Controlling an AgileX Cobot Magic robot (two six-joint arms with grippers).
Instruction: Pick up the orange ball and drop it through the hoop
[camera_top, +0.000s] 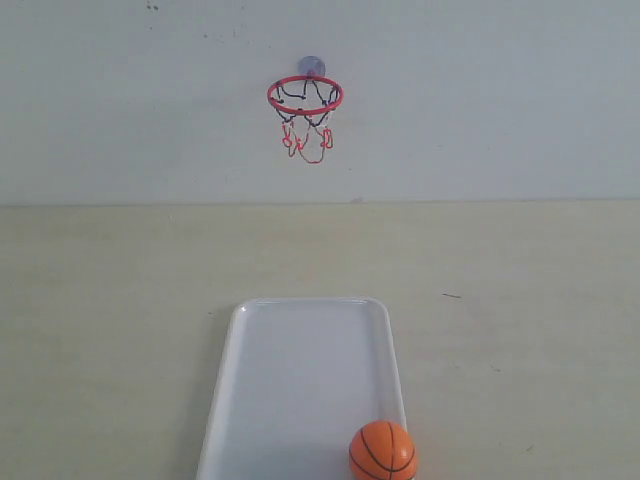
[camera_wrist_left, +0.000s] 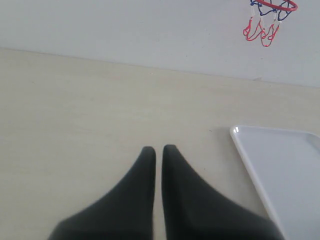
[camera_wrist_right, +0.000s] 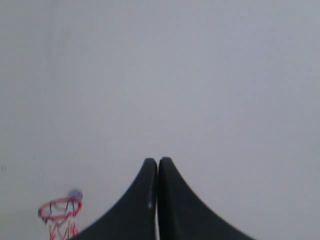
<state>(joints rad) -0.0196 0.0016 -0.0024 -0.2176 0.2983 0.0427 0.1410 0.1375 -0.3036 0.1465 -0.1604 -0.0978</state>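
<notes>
pale counter (camera_top: 100, 300), white tray (camera_top: 310, 300) runs out to its near edge | hoop (camera_top: 305, 111) up on the wall over the far edge, roughly mid | orange ball (camera_top: 382, 451) at the tray's right rim by the near edge, right of centre | my left gripper (camera_wrist_left: 159, 149) and right gripper (camera_wrist_right: 158, 161) both pinched closed, nothing in them | ball's on my right arm's side, I reckon

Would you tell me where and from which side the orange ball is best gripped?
Probably from above, across the widest middle of the orange ball: it is round, so an off-centre hold could slip, and the rim of the white tray beside it crowds a sideways approach.
</notes>
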